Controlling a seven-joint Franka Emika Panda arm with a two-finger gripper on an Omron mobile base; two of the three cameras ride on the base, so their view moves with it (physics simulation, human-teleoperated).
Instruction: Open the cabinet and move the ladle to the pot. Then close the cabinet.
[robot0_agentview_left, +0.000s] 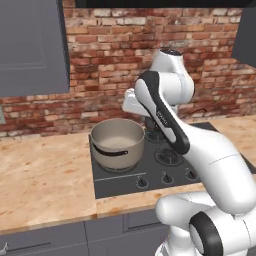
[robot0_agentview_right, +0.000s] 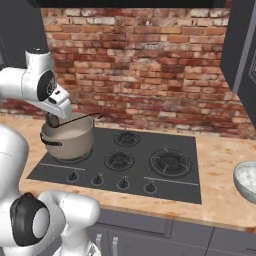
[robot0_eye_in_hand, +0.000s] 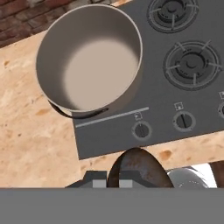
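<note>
A dark-grey cabinet (robot0_agentview_left: 32, 47) is hanging on the brick wall (robot0_agentview_left: 115, 55) at the far left of the left base view, its panelled door sitting closed. No brand, label or readable writing is showing anywhere; the small marks beside the hob knobs (robot0_eye_in_hand: 141, 130) are too small to read. The steel pot (robot0_agentview_left: 117, 142) is standing empty on the left burner of the black hob (robot0_agentview_right: 125, 162). The gripper (robot0_agentview_right: 53, 120) is hovering on the near side of the pot, its jaws pinched tight on the ladle (robot0_agentview_right: 75, 120), whose thin dark handle is reaching out to the right in front of the pot. In the hand view the ladle's brown bowl (robot0_eye_in_hand: 138, 168) is sitting right at the fingertips. A grey bowl (robot0_agentview_right: 246, 180) is resting on the counter (robot0_agentview_right: 222, 165) at the far right.
</note>
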